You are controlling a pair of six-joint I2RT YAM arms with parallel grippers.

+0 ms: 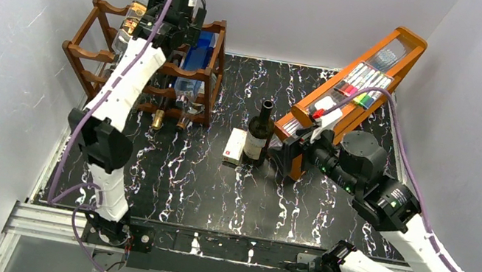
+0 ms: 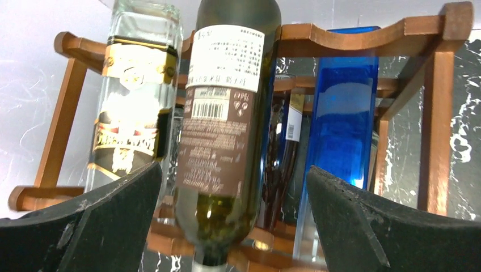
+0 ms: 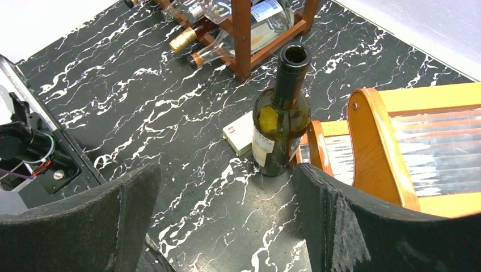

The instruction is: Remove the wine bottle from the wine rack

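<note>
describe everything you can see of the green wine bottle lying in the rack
The wine bottle is dark olive-green glass with a brown back label bearing a white text panel and a barcode. It lies on its side on the wavy rails of the wine rack, neck toward the wrist camera and cut off by the frame. A clear bottle lies on one side, a blue bottle on the other. The open left end effector flanks it without visibly touching.

Dark reddish-brown wooden wine rack (image 1: 82, 50) stands far left on the black marbled surface (image 1: 172, 169). On its top tier, left to right: clear square glass bottle (image 2: 133, 96), dark green glass wine bottle (image 2: 224, 124), blue glass bottle (image 2: 343, 113). Mid-surface: upright dark glass bottle (image 1: 259, 135), small white box (image 1: 235, 145) just left of it, slanted orange wooden tray stand (image 1: 411, 43) just right.
</note>
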